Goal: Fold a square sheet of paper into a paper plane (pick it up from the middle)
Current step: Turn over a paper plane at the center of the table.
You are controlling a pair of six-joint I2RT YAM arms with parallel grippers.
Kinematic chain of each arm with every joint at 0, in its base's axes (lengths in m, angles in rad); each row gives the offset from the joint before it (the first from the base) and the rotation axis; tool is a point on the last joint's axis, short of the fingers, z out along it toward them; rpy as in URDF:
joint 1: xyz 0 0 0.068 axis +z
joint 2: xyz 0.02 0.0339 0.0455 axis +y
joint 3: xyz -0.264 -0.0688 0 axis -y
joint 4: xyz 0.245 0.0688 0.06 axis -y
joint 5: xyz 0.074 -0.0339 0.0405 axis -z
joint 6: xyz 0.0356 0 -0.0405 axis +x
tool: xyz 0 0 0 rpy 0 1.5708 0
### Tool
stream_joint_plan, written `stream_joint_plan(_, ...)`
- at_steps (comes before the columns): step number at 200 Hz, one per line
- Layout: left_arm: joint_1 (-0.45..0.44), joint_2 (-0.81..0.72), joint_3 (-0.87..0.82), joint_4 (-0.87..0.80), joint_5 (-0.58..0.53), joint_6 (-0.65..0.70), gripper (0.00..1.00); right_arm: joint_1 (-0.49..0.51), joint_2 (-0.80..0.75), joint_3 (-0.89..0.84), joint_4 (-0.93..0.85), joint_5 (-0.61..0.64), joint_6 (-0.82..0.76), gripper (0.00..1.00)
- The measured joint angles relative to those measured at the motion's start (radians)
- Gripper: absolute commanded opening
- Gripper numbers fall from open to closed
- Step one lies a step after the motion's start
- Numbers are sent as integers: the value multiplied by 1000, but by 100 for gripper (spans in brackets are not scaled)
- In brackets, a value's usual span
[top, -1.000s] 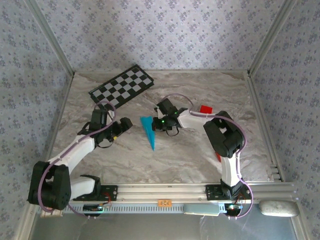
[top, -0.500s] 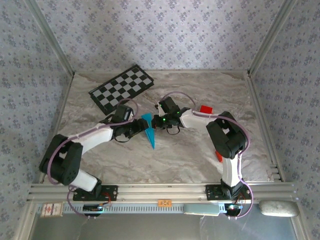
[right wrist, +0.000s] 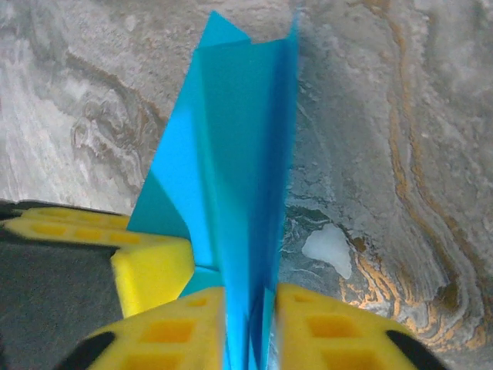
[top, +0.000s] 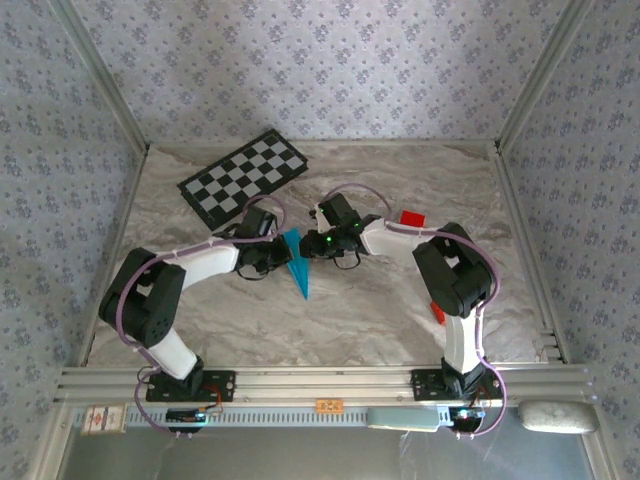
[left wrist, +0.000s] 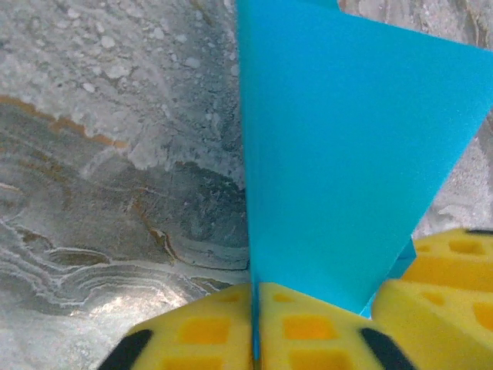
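Grippers of both arms meet at the wide tail end of the slim, pointed cyan paper plane (top: pixel 297 265) (left wrist: pixel 339 139) (right wrist: pixel 239 154), which sits near the middle of the grey marble-patterned table (top: pixel 380 310), nose toward the arm bases. The left gripper (top: pixel 279 253) (left wrist: pixel 254 327) has its yellow foam pads (left wrist: pixel 308 324) pressed tight together on one paper edge. The right gripper (top: pixel 313 245) (right wrist: pixel 250 327) has its pads slightly apart with the folded layers between them; whether they pinch the paper cannot be told.
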Motion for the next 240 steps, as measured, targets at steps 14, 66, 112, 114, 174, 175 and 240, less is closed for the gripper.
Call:
stream_joint_plan(14,0,6,1,5,1,19,0,-16,-10,-22,25,-19,0,37)
stream_joint_plan(66,14,18,0,27,30,76,0,-63,-28,-68,42,-72,-8,40)
stream_joint_plan(112,26,18,-2,37,55,95,0,-52,-23,-58,33,-115,-24,40)
stream_joint_plan(114,26,18,-2,37,56,95,0,-52,-22,-56,33,-116,-25,40)
stream_joint_plan(174,26,19,-2,53,77,109,0,-49,24,21,-11,-118,-40,27)
stream_joint_plan(175,26,19,-2,53,77,109,0,-49,25,22,-12,-118,-40,27)
stream_joint_plan(240,27,21,-2,59,85,121,0,-49,57,50,-63,-96,-40,25)
